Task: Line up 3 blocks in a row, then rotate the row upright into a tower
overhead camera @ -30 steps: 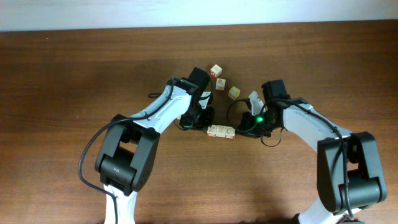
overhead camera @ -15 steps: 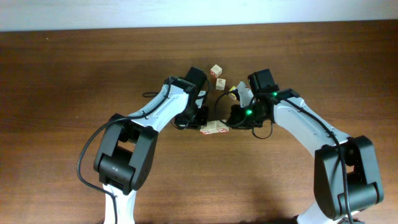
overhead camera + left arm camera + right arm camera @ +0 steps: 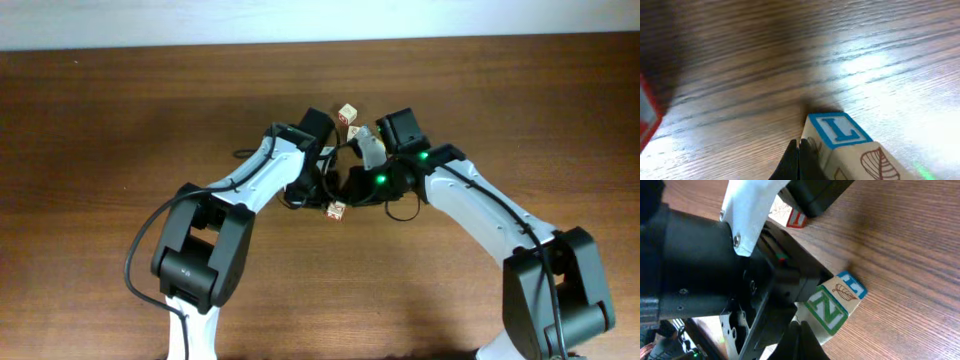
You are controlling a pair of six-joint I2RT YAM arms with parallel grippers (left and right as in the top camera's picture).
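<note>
Since a second ago the right arm (image 3: 470,200) has swung left across the table (image 3: 110,120) until it crowds the left arm (image 3: 255,175). The pair of blocks that lay in plain sight between the arms now shows from overhead as a single lower block (image 3: 337,211) (shifted a little leftward). The blocks are small pale wooden cubes with printed faces. An upper block (image 3: 347,113) with red print lies well apart from the lower one, just beyond both wrists. A third cube (image 3: 355,130) beside it is mostly hidden by the right arm.

The left wrist view supplies what overhead cannot. The L block (image 3: 840,132) carries a blue-bordered L on top and a brown leaf on its side. The left gripper (image 3: 797,161) has its fingertips pressed together with nothing between them, touching that cube's near edge.

The right wrist view adds a green N face (image 3: 827,311) adjoining the leaf and the L; whether it belongs to a second cube I cannot tell. The right gripper (image 3: 801,341) is likewise pinched closed on nothing, well above the N face. A red-edged block (image 3: 796,217) lies beyond.

The table is dark brown wood grain with glare, and a pale strip (image 3: 300,20) runs along its far edge.
</note>
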